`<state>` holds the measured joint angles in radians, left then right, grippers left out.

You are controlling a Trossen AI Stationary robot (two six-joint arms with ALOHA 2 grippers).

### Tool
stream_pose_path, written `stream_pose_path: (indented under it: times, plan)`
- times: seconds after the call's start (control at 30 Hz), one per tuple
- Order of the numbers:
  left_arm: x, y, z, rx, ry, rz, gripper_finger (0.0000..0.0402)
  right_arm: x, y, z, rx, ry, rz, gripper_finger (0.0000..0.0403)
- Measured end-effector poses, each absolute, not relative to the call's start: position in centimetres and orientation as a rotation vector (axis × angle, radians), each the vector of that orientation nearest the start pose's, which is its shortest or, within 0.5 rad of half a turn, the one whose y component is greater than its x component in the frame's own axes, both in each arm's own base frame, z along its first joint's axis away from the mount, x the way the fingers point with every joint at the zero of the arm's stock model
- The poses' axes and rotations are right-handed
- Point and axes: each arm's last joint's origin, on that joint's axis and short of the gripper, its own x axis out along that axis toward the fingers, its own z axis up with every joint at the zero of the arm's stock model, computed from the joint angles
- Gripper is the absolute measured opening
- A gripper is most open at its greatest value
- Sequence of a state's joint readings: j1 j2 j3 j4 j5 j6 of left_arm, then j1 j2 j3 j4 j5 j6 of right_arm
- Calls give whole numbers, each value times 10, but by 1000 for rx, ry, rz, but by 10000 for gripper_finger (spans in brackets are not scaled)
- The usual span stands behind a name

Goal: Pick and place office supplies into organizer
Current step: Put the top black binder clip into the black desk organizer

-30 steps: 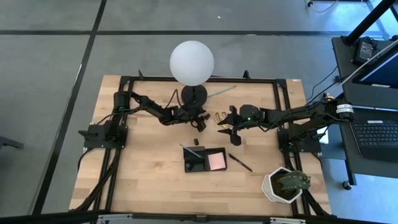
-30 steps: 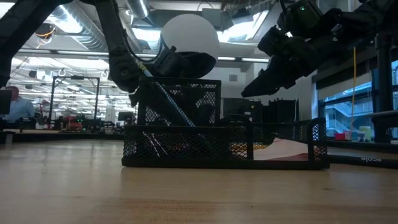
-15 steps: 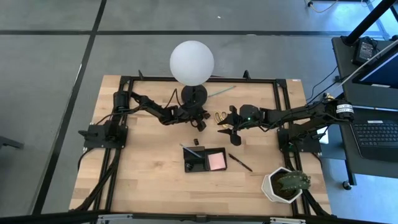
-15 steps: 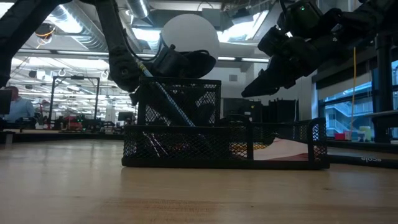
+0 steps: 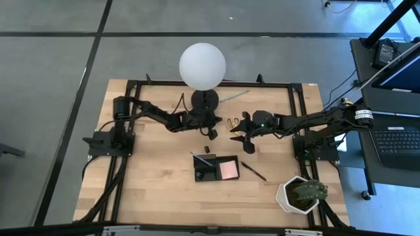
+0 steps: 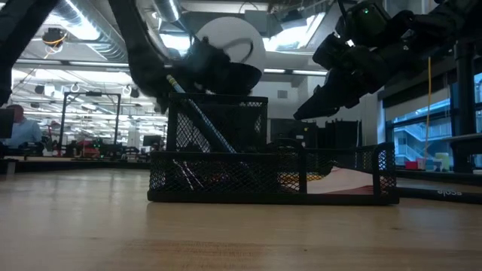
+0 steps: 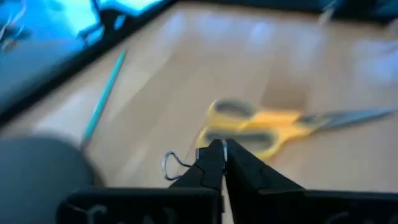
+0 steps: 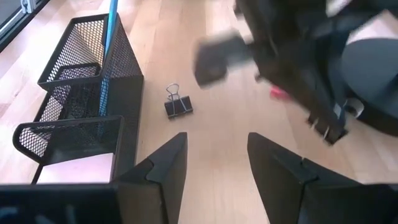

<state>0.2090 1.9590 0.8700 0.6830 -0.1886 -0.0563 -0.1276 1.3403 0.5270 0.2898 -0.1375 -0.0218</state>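
Since the earlier frame, left gripper (image 7: 222, 163) fingers were brought together beside the lamp base (image 5: 205, 101), apparently on a binder clip (image 7: 177, 163); hold unconfirmed. Lift should be verified before carrying to the organizer (image 5: 216, 168). Right gripper (image 5: 245, 140) waits nearby, fingers apart.

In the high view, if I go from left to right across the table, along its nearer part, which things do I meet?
Black binder clip → organizer holding the pink sticky-note pad → dark pen → potted plant.
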Motion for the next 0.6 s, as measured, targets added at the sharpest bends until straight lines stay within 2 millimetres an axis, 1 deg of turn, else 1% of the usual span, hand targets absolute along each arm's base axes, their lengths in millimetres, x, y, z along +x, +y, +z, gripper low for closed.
stream_pose_path:
  times: [0.17,0.27,0.37,0.43,0.5,0.6]
  plan:
    - [364,61,166,31,304,335,2,251,-28,172,73,563,9,171]
    - [358,38,192,84,280,266,2,250,-29,169,67,597,-38,171]
    - [350,7,213,130,267,179,2,247,-31,166,88,636,-110,171]
    - [345,-15,225,139,245,112,2,246,-32,165,96,653,-145,171]
    - [339,-38,231,146,242,44,2,245,-32,163,109,667,-162,171]
    - [331,-74,231,165,259,-62,2,245,-32,163,109,669,-164,171]
